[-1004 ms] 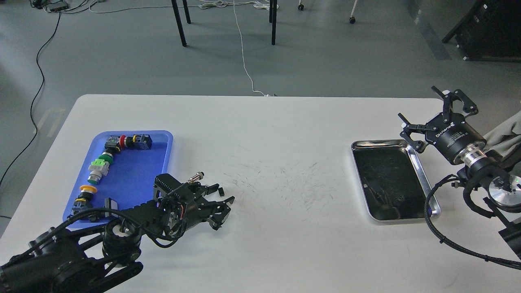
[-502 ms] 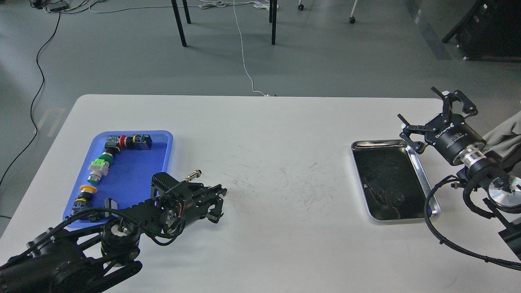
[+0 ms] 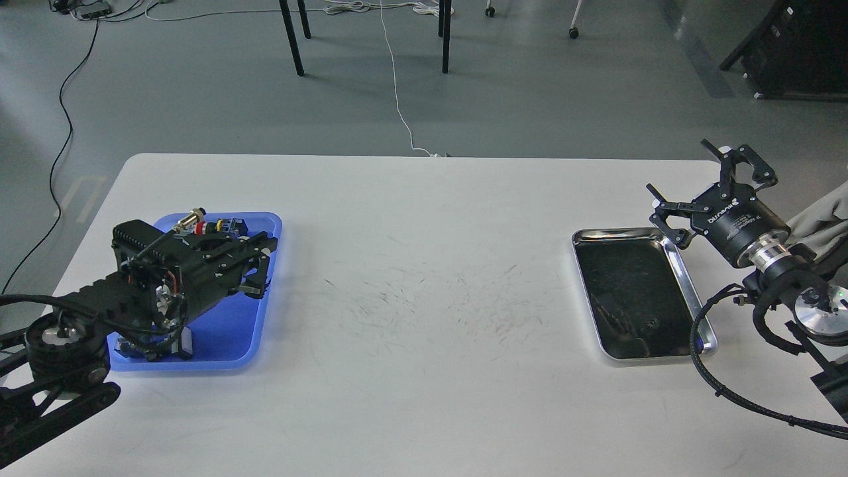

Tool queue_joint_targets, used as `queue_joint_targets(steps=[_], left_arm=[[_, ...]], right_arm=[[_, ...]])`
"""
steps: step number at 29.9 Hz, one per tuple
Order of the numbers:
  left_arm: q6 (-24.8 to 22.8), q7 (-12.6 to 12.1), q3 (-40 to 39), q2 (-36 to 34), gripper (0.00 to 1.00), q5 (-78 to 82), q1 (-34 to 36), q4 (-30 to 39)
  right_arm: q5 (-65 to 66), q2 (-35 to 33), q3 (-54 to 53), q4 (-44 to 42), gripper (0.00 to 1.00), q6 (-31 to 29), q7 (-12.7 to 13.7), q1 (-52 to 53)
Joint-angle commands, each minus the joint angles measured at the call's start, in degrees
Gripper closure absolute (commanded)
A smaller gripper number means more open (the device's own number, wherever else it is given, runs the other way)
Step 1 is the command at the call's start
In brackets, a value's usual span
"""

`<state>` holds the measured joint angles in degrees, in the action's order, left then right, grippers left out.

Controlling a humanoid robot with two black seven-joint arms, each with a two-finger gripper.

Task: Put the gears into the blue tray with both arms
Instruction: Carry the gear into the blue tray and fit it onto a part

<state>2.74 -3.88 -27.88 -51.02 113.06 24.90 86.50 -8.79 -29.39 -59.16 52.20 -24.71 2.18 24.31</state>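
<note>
The blue tray (image 3: 228, 334) lies at the table's left. My left gripper (image 3: 260, 268) hovers over the tray's right half, its fingers drawn together. No gear shows on the table; the one it closed over is hidden between the fingers. Much of the tray is covered by the left arm. My right gripper (image 3: 686, 177) hangs at the far right, above the back right corner of the steel tray, fingers spread wide and holding nothing.
A red-capped push-button switch (image 3: 213, 227) peeks out at the blue tray's back edge; others are hidden under the arm. A shiny steel tray (image 3: 689, 291) with a dark inside lies at the right. The white table top (image 3: 424, 298) between the trays is scuffed.
The left gripper closed over the small black gear on the table, then swung left and back to hang over the blue tray. The gear is gone from the table. The right arm stayed still.
</note>
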Motion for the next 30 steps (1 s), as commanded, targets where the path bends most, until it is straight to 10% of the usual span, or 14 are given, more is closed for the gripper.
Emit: queue_joint_targets(steps=[1, 17, 30], left_arm=[[1.39, 0.45, 0.29, -1.1, 0.85, -5.82, -1.34, -2.99], [1.74, 2.65, 0.55, 9.44, 0.78, -17.07, -2.31, -15.12], [2.01, 3.79, 0.29, 10.68, 0.4, -17.34, -1.87, -19.52]], right_arm=[[0.0, 0.03, 0.09, -0.08, 0.06, 0.01, -0.07, -0.05], [0.09, -0.23, 0.71, 0.01, 0.06, 0.01, 0.02, 0.39], [0.09, -0.23, 0.88, -0.08, 0.06, 0.01, -0.07, 0.48]])
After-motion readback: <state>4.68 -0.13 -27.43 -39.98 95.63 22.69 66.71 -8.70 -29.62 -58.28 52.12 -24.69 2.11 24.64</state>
